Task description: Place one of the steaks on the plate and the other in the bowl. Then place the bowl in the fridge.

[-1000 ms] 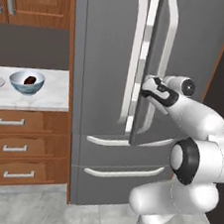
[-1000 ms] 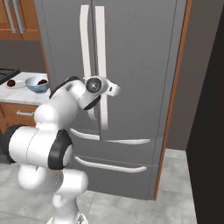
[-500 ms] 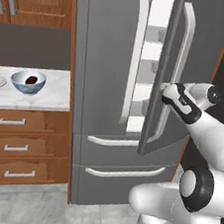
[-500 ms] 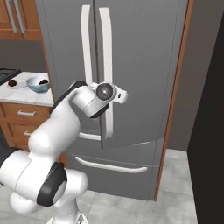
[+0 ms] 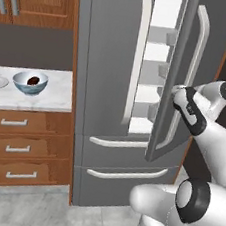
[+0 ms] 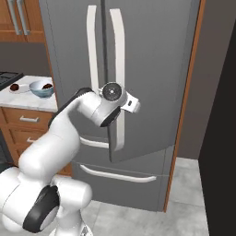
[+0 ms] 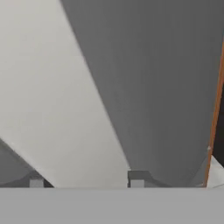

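Observation:
The tall grey fridge stands with its right door swung partly out, light shelves showing in the gap. My gripper is shut on that door's long pale handle at mid-height. In the hand view the handle runs slantwise between my gripper's tips, filling the gap from tip to tip. On the counter to the left sits the pale blue bowl with a dark steak in it. Beside it is the white plate bearing the other steak.
Wooden drawers sit under the marble counter, with wooden cabinets above. The fridge's left door is closed, and a freezer drawer lies below. A black stove corner shows at far left.
The right fridge door has swung steadily further open with my gripper on its handle. My arm has moved out to the right with it. Bowl, plate and steaks have not moved.

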Controlling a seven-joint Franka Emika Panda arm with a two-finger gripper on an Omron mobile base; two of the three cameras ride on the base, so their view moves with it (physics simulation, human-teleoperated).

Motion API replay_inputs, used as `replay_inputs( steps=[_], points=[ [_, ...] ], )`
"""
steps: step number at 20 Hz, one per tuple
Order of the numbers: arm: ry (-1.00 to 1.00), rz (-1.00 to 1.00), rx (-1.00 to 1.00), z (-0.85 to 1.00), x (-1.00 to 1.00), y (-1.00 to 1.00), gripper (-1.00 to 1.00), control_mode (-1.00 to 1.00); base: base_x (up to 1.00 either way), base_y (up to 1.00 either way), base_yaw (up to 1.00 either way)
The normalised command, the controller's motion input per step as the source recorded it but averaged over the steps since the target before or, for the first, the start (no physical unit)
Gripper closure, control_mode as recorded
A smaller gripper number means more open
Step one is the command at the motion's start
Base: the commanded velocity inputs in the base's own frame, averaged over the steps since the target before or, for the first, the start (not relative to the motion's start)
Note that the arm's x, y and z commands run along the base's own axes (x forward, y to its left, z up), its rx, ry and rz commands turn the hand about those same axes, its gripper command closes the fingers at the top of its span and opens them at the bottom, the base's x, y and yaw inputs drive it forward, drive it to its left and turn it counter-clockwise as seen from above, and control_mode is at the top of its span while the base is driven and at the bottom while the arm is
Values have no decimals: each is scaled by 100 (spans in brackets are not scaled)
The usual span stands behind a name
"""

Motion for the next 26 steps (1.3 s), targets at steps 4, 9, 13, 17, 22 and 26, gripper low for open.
replay_inputs(
  steps=[4, 9, 13, 17, 22, 26],
  points=[
    [0, -10, 3, -73, -36, -100, 100, -100, 0, 0, 0],
    [-1, -3, 4, -47, -63, -100, 100, -100, 0, 0, 0],
    [0, -3, 5, -31, -76, -100, 100, -100, 0, 0, 0],
    [-1, -22, 3, -14, -73, -100, 100, -100, 0, 0, 0],
    [-32, -20, 5, 0, -100, 5, 100, -100, 0, 0, 0],
    [-61, -12, -3, 0, -100, 96, 100, -100, 0, 0, 0]
  ],
)
